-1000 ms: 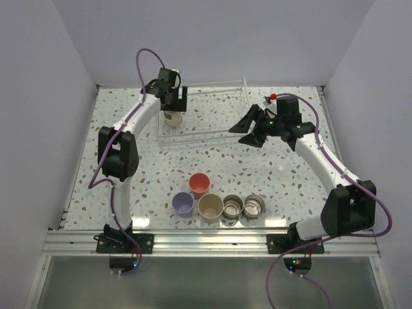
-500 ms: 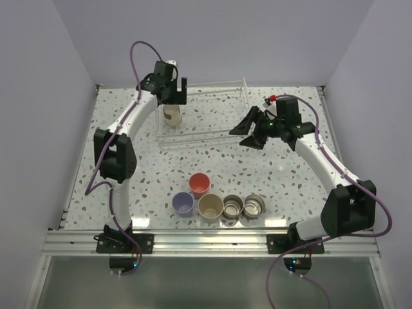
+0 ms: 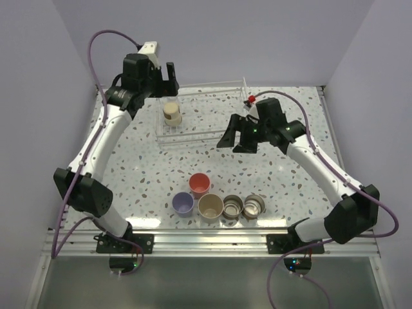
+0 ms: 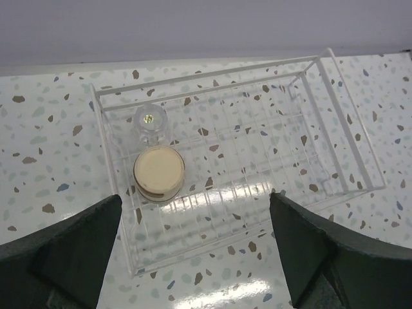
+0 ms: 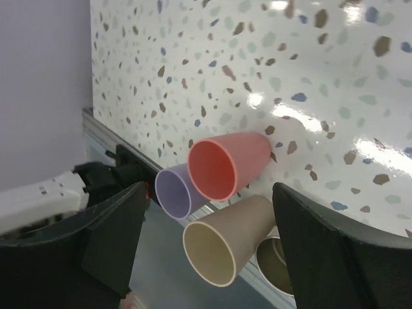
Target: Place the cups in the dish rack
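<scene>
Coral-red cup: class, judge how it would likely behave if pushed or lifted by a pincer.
The coral-red cup probably tips easily, since it tapers to a narrower base. Its smooth wall may slip. On its side it would likely roll in a curve.

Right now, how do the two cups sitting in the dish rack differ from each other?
The clear cup is see-through; the tan-topped cup is opaque. The clear cup is plainly smaller than the tan-topped cup. The clear cup sits nearer the rack's far wall, the tan-topped cup just in front of it. Both stand inside the dish rack at its left end.
</scene>
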`<state>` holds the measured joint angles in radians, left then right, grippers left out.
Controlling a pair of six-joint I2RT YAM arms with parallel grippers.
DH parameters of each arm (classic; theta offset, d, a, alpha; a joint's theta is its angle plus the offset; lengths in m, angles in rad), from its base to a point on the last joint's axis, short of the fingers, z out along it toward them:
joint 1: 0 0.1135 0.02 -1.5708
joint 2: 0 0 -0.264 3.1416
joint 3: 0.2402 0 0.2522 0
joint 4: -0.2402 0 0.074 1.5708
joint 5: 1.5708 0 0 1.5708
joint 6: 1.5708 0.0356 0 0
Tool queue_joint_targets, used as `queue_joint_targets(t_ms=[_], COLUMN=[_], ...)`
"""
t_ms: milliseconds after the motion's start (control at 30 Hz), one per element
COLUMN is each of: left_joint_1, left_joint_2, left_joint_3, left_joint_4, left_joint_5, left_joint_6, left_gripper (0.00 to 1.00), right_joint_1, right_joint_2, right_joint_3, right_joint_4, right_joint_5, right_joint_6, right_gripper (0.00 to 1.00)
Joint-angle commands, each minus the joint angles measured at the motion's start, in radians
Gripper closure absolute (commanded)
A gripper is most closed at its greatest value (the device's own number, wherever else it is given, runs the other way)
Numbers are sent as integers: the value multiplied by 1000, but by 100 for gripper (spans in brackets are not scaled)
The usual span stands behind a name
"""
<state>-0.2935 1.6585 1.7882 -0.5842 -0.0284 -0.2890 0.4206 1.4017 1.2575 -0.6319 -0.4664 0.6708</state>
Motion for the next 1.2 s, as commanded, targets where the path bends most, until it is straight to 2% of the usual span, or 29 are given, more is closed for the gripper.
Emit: queue_joint_targets(t_ms=[0,67,167,300,400,467,600,733,767,867,1033,1167], left_joint_1=[7,7,13,33,96,103,103,103,102,96,90,90], left_joint_2=[-123,-237,-392,-528,-554,-530,-557,-592,-591,-580,-595,-588], left_joint_3=[-78,-198,-387,-565,-566,-541,-611,-671,-676,-682,-702,-688], left_joint_4=[110,173,358,446,394,304,281,297,300,302,300,281], left_joint_5=[6,-66,-108,-120,-12,24,105,172,195,283,283,268], left_joint_6=[-45,-70,-75,-126,-199,-197,-200,-210,-222,-236,-240,-217], left_gripper=[0,0,0,0,0,0,1,1,0,0,0,0], right_joint_1=[154,210,317,401,409,414,419,420,422,423,426,454], right_joint_2=[-27,-20,5,31,65,79,86,100,108,132,161,213], right_joint_3=[138,149,166,206,273,333,332,270,258,254,229,226], right_joint_4=[-126,-147,-181,-207,-280,-352,-411,-387,-359,-313,-244,-249], right_joint_5=[190,263,386,465,499,500,480,469,448,437,439,422], right_joint_6=[-172,-186,-230,-263,-255,-261,-281,-280,-277,-254,-189,-210], right_gripper=[17,15,15,15,16,17,18,19,23,26,31,35])
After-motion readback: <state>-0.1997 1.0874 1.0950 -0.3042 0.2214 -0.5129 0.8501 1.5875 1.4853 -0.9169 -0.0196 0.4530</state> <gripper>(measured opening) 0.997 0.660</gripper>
